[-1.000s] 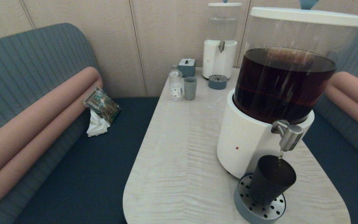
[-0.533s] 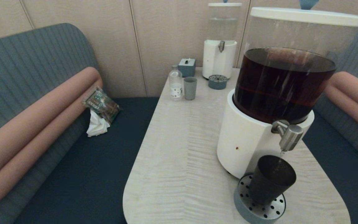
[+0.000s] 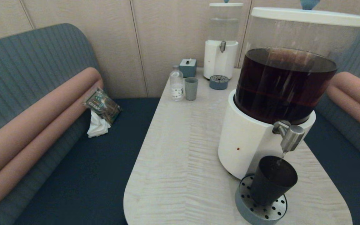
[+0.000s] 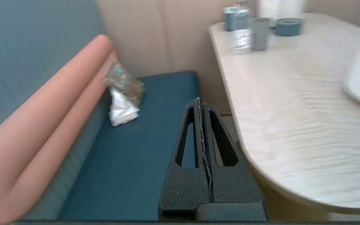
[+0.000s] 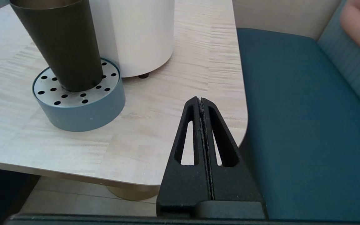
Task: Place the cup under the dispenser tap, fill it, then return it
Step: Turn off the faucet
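Cup (image 3: 273,180) on drip tray (image 3: 245,204) under dispenser tap (image 3: 290,135), filling step.
Next: right gripper (image 5: 201,100), jaws pressed together near tray, must open & grasp cup; left gripper (image 4: 198,100) likewise closed, rising.

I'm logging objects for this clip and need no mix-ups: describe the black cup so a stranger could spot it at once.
Find the big dispenser with the white base and dark brown liquid at the table's near right end. Below its steel tap sits a round perforated drip tray, and the cup stands on it. It is black, tapered and handleless, unlike the smaller grey-blue cup far back beside a clear bottle.
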Controlling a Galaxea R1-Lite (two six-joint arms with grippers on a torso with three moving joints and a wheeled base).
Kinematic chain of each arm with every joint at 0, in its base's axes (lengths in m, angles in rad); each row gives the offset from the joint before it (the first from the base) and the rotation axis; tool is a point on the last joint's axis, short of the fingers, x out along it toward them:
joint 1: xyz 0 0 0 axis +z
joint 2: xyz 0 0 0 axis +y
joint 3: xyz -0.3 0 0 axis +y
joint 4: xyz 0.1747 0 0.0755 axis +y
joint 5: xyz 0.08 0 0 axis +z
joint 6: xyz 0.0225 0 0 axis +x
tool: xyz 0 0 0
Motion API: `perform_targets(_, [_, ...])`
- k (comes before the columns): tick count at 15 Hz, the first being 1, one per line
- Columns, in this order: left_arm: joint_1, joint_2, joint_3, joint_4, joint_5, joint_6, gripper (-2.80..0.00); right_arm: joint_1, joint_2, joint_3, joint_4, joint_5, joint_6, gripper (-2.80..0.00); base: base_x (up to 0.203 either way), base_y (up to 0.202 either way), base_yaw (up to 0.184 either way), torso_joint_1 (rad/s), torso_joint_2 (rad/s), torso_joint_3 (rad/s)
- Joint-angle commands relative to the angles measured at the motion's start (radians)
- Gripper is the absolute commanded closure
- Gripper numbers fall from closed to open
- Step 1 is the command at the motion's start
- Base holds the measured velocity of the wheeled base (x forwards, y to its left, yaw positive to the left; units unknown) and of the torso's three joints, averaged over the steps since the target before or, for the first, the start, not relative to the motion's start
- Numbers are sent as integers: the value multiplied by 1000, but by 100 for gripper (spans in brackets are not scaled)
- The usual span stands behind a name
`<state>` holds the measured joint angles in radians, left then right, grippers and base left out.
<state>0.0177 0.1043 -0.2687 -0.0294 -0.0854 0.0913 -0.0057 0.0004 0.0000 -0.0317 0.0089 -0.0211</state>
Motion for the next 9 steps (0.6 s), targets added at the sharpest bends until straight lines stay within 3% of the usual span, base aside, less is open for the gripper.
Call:
perform_targets(1, [-1, 191, -136, 36, -28, 0, 0, 0, 0, 11, -1, 0, 0, 0, 0, 0, 0, 0, 0, 0])
perform_targets(3, [-1, 392, -259, 65, -108, 1, 0, 0, 0, 11, -1, 0, 0, 0, 0, 0, 0, 0, 0, 0])
perform_targets(9, [-3, 867, -551, 86, -431, 0, 0, 0, 0, 11, -1, 0, 0, 0, 0, 0, 0, 0, 0, 0])
